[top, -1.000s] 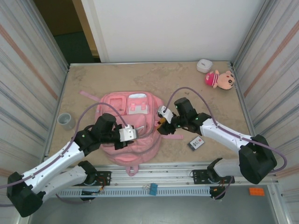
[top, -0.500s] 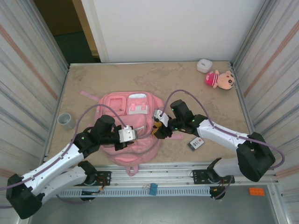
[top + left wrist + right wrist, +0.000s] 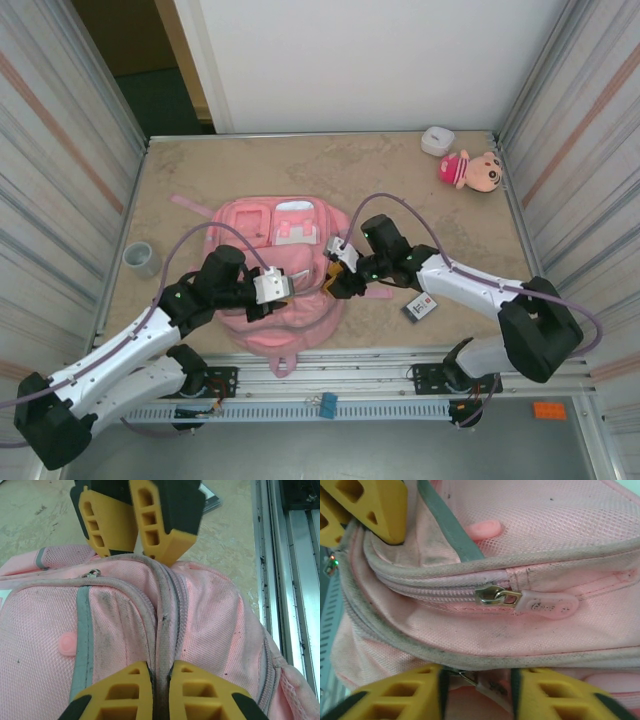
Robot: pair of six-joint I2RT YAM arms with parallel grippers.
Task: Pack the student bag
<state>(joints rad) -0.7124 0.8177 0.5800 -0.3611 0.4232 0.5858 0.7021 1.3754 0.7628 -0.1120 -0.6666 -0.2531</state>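
Student bag (image 3: 262,222), large pink fabric backpack, flat on beige table (image 3: 200,170). Left gripper (image 3: 159,669) pinches its zipper seam (image 3: 162,620); right gripper (image 3: 476,681) straddles metal zipper pull (image 3: 469,678), grip unclear.

Seen from above, much of the near half of the student bag (image 3: 245,222) is hidden beneath the left arm (image 3: 190,295) and right arm (image 3: 455,282). The print on the small dark packet (image 3: 421,308) right of the bag is too small to read. Close up, the lettering on the bag's pink zip tab (image 3: 547,605) is blurred, and a second zip pull (image 3: 470,679) runs off the bottom edge.
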